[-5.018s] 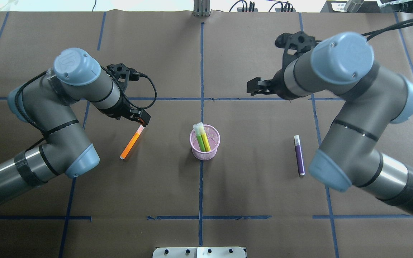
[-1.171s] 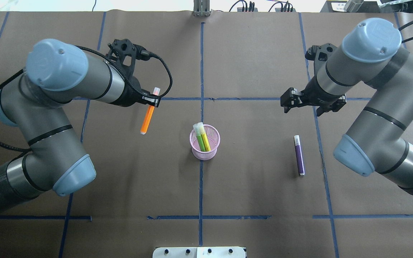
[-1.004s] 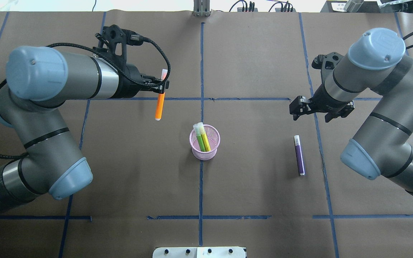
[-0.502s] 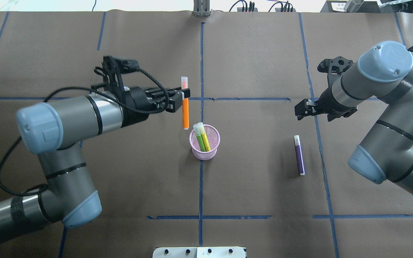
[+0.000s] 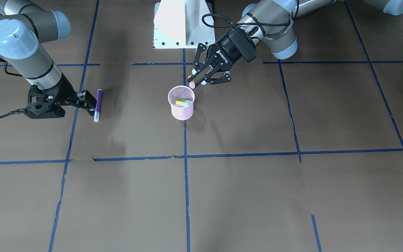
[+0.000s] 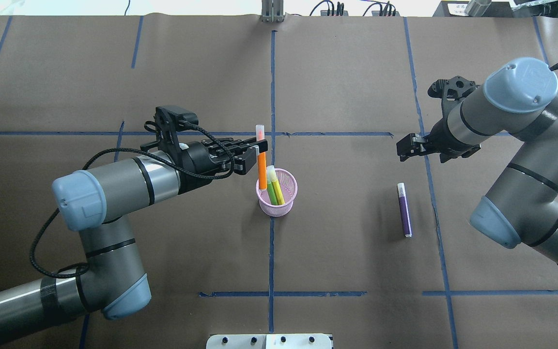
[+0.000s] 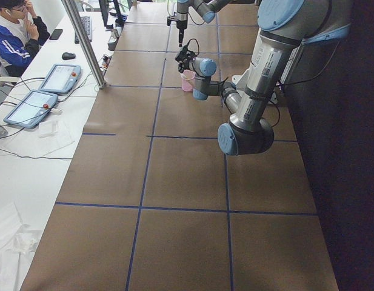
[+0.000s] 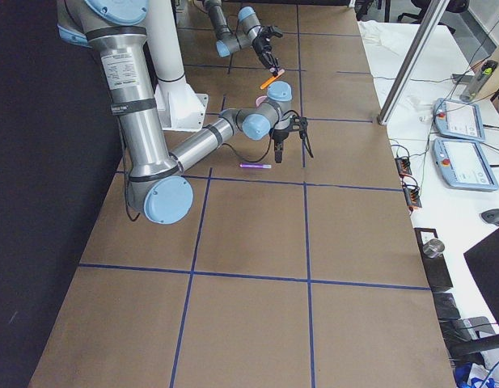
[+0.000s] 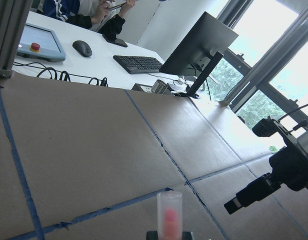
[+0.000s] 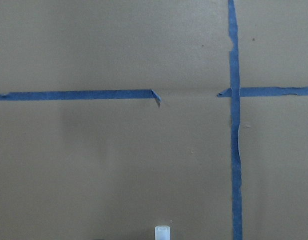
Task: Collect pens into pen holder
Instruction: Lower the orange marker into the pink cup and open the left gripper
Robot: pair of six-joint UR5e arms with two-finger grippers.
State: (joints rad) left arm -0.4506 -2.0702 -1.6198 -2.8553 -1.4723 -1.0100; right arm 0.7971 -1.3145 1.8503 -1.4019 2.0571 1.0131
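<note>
The pink mesh pen holder [image 6: 284, 206] [image 5: 181, 110] stands at the table's middle with a green pen [image 6: 271, 190] and a yellow one leaning inside. My left gripper [image 6: 258, 149] [image 5: 197, 77] is shut on the orange pen [image 6: 262, 172], which is tipped well over, pale cap [image 9: 169, 212] away from me. Its lower end is at the holder's left rim. The purple pen [image 6: 404, 213] [image 5: 98, 99] lies flat to the right. My right gripper [image 6: 407, 148] [image 5: 86, 102] hovers open just beyond the purple pen's capped end [image 10: 162, 233].
Blue tape lines [image 6: 271, 87] grid the brown paper table. The robot's white base plate [image 5: 182, 24] lies in front of the holder. Past the far edge is a desk with control pendants [image 7: 58, 77], a keyboard [image 9: 139, 63], a monitor and a seated person [image 7: 14, 36].
My left arm lifted the orange pen off the table and swung it right, from left of the holder to its rim. My right gripper came in toward the purple pen.
</note>
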